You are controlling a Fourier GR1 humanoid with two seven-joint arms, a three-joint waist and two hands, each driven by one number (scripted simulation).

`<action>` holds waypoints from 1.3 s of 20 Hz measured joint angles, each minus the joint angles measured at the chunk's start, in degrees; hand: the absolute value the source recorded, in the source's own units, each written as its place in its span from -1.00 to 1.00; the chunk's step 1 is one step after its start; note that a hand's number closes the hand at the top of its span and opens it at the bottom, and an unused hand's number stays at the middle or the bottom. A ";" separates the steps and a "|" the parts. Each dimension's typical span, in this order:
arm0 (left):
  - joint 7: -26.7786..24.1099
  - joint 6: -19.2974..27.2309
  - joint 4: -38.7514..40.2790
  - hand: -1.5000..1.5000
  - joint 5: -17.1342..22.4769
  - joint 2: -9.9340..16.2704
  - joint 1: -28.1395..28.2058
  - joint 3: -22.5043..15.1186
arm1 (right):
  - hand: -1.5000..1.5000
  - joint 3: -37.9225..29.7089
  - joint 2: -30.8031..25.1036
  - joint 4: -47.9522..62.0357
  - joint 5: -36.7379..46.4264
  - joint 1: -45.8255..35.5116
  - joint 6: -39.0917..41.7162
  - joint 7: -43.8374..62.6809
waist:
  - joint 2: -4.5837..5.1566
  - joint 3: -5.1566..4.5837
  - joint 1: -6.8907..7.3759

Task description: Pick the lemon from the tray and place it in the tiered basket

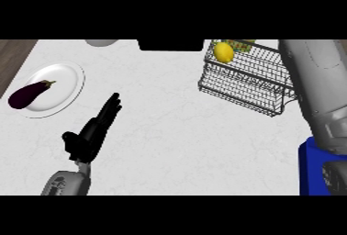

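The yellow lemon (224,52) lies in the upper tier of the black wire tiered basket (252,86) at the back right of the counter. A blue tray (310,170) shows at the lower right edge, partly behind my right forearm (320,96). That forearm runs up the right side past the basket to the top edge, where the right hand is cut off from sight. My left hand (92,132) rests open over the counter at the lower left, fingers straight and pointing away, far from the lemon and the basket.
A white plate (66,73) holding a dark purple eggplant (30,94) sits at the left. A grey rounded object (102,42) and a black block (170,44) stand along the back edge. Wooden floor shows past the counter's left edge.
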 measured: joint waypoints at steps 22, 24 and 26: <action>-0.59 -0.05 -0.01 0.00 0.03 0.22 1.50 1.74 | -1.00 -13.23 -18.43 -14.55 -2.94 13.77 -18.73 -8.52 | -0.53 0.05 -2.10; 0.10 -0.24 -0.98 0.00 0.18 0.38 2.02 1.73 | -1.00 -16.03 -20.69 -17.36 -5.80 17.32 -16.69 -9.38 | -0.58 0.05 -2.12; 0.53 -0.39 -1.57 0.00 0.47 0.56 2.07 2.05 | -1.00 -18.84 -22.96 -19.53 -8.68 21.84 -13.58 -10.52 | -0.59 0.04 -2.24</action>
